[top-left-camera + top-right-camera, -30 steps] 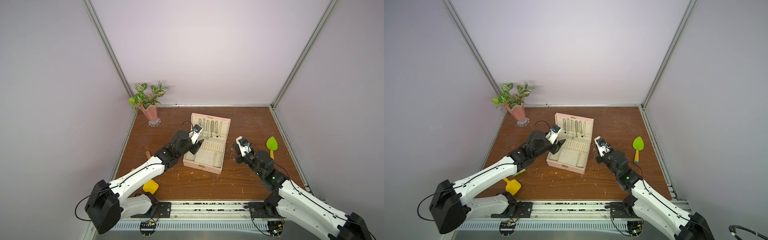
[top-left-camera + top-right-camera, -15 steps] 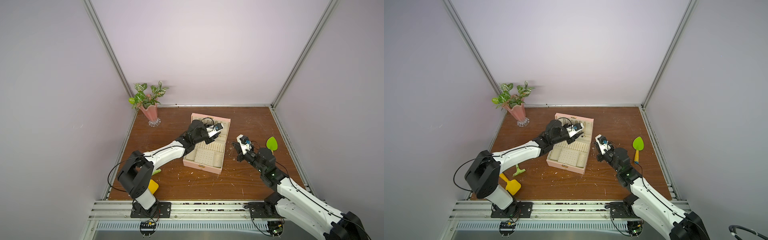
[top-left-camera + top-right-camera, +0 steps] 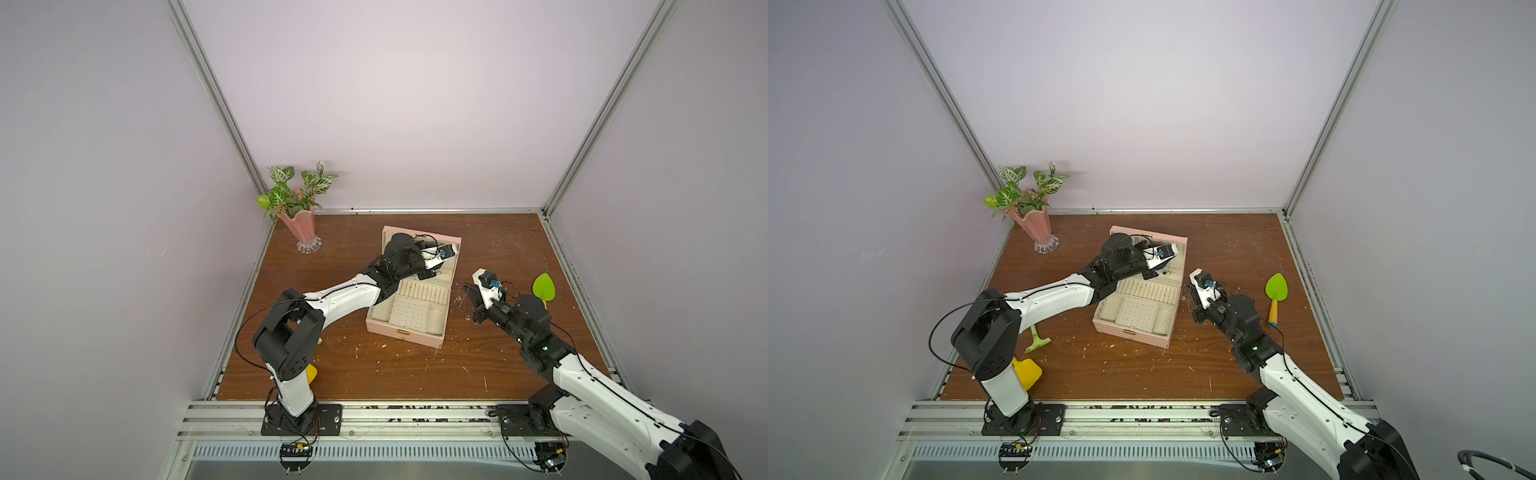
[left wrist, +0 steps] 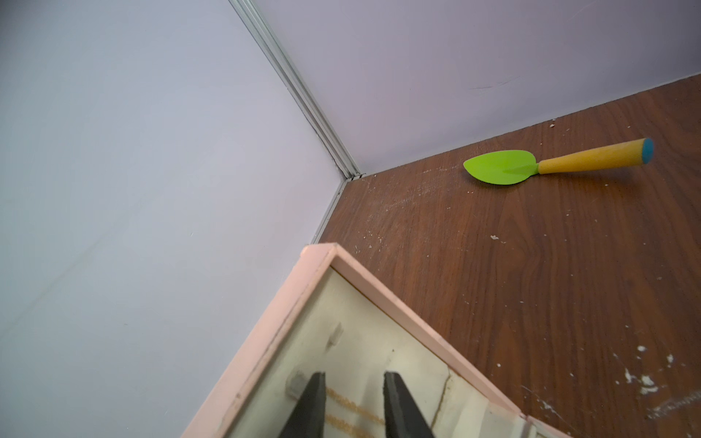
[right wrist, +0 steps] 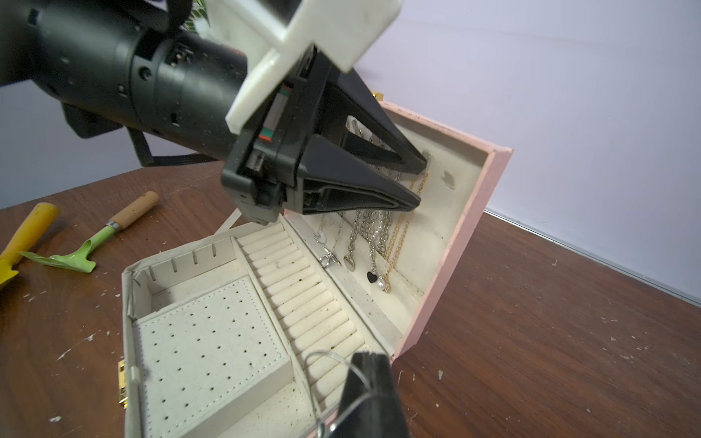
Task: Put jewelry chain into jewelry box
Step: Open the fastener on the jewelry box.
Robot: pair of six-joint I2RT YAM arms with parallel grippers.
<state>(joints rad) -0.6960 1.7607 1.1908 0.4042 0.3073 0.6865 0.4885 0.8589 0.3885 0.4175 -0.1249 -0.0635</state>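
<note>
The pink jewelry box (image 3: 405, 332) (image 3: 1133, 334) lies open mid-table, its lid (image 5: 466, 235) propped up. Several necklaces hang inside the lid, among them a gold chain (image 5: 402, 227) (image 4: 352, 404). My left gripper (image 5: 419, 180) (image 4: 352, 379) (image 3: 432, 270) reaches into the lid, open, its fingertips either side of that gold chain with a gap between them. My right gripper (image 5: 370, 358) (image 3: 466, 290) hovers just right of the box's base, shut on the jewelry chain (image 5: 310, 383), a thin silvery loop that droops over the bare table.
A pink vase with a plant (image 3: 301, 226) stands at the back left. A green trowel (image 3: 543, 286) (image 4: 500, 167) lies right of the box. A green rake (image 3: 1038, 340) and a yellow tool (image 3: 1027, 372) lie front left. Walls close in on three sides.
My left arm swung from the box's left edge up into the lid, and its jaws narrowed. The right gripper stayed shut and hardly moved.
</note>
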